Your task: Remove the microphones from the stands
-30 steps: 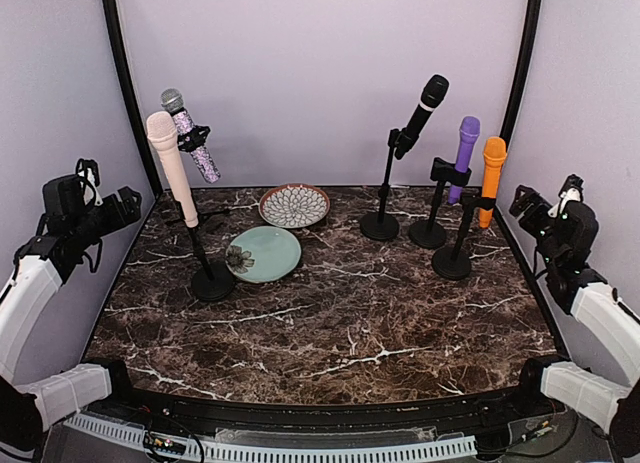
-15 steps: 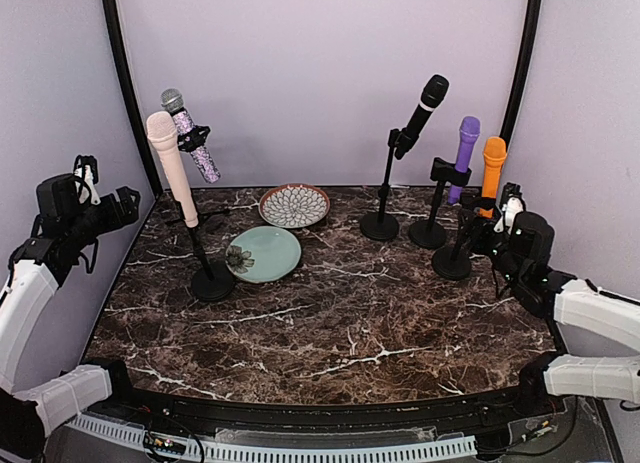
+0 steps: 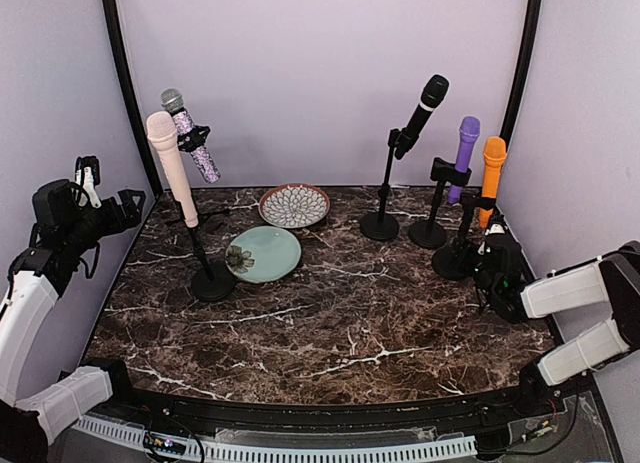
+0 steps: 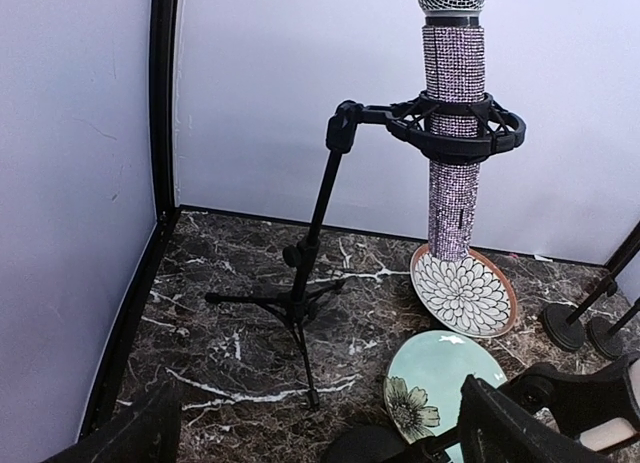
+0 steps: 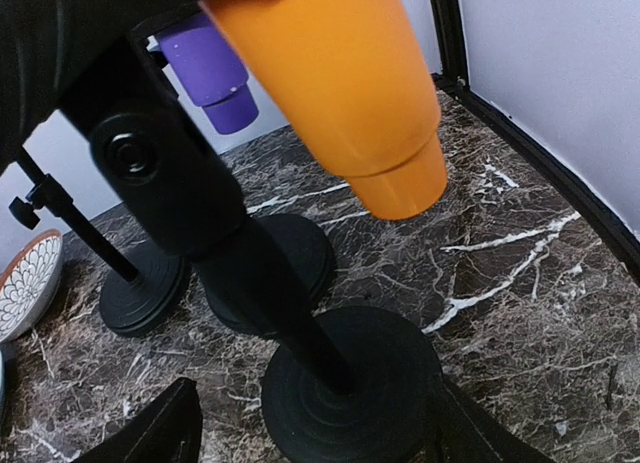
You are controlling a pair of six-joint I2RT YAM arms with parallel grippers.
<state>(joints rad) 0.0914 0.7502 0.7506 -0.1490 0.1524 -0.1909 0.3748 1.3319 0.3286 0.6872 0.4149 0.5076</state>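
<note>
An orange microphone (image 3: 492, 168) stands in a black stand with a round base (image 3: 452, 263) at the right. My right gripper (image 3: 487, 253) is low beside that base. In the right wrist view it is open (image 5: 310, 438), its fingers on either side of the base (image 5: 350, 393), with the orange microphone (image 5: 340, 93) above. My left gripper (image 3: 130, 205) is open and empty by the left wall, facing a glittery microphone (image 4: 452, 133) held in a tripod stand (image 4: 300, 293).
A purple microphone (image 3: 465, 148) and a black microphone (image 3: 425, 108) stand on stands close behind the orange one. A pink microphone (image 3: 170, 168) stands at the left. A teal plate (image 3: 264, 254) and a patterned plate (image 3: 294, 205) lie mid-table.
My right arm has swung in from the right wall and dropped to the orange microphone's stand base. The left arm has barely shifted.
</note>
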